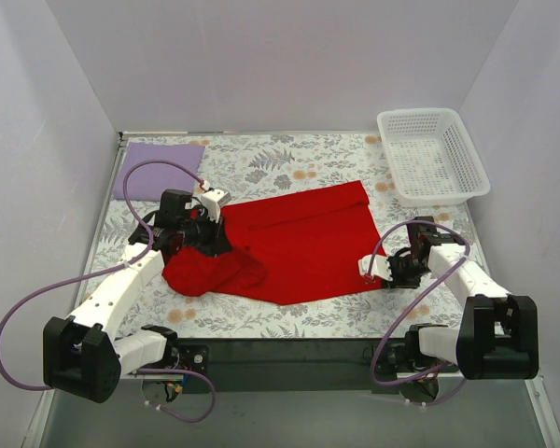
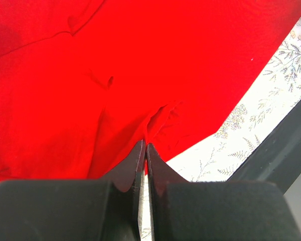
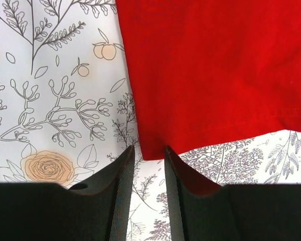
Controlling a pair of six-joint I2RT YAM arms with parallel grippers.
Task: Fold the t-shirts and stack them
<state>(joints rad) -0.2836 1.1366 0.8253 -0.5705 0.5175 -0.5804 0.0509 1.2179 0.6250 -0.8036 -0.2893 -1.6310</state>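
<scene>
The red t-shirt (image 1: 299,243) is lying across the middle of the table (image 1: 261,163). Its far and right parts are spreading out flat, with a crease running along the far side. Its near-left end is bunching into a rumpled mound. The near-right corner is lying flat, showing a stitched hem. The lavender t-shirt (image 1: 159,168) is sitting as a flat rectangle in the far-left corner, close to the red one.
</scene>
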